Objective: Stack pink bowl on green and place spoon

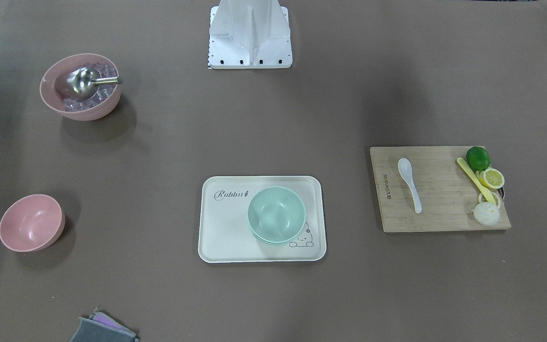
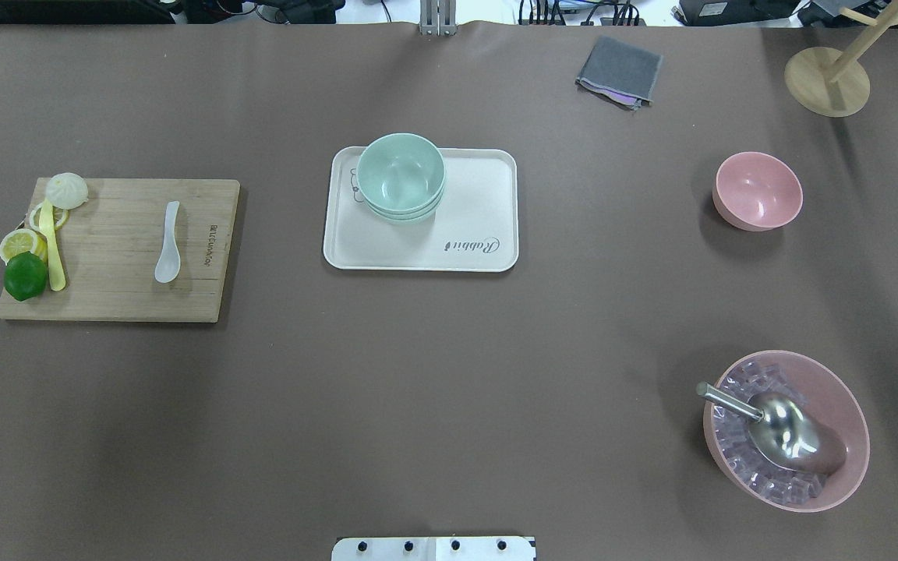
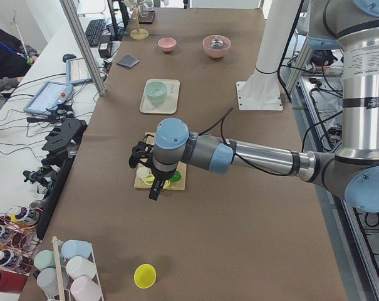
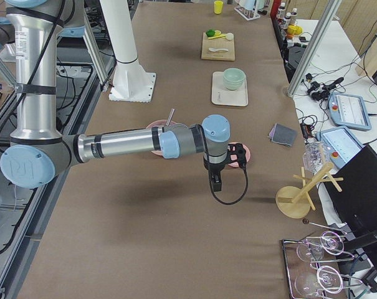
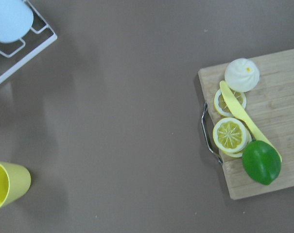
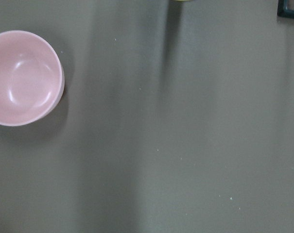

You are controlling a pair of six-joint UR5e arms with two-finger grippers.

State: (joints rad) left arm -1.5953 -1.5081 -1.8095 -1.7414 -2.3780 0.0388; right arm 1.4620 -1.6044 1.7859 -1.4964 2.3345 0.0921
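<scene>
The plain pink bowl [image 2: 758, 191] stands empty on the table at the right; it also shows in the right wrist view [image 6: 23, 77]. The stack of mint-green bowls [image 2: 401, 175] sits on a cream tray [image 2: 480, 195] at the centre. The white spoon [image 2: 168, 241] lies on a wooden cutting board [image 2: 121, 296] at the left. My left gripper [image 3: 141, 155] hovers beyond the board's outer end. My right gripper [image 4: 214, 175] hovers beside the pink bowl. Both show only in side views, so I cannot tell if they are open or shut.
A larger pink bowl [image 2: 846, 405] with clear cubes and a steel scoop stands front right. The board also carries a lime [image 2: 25, 276], lemon slices, a yellow utensil and a bun. A grey cloth [image 2: 619, 70] and a wooden stand [image 2: 827, 78] are at the far right.
</scene>
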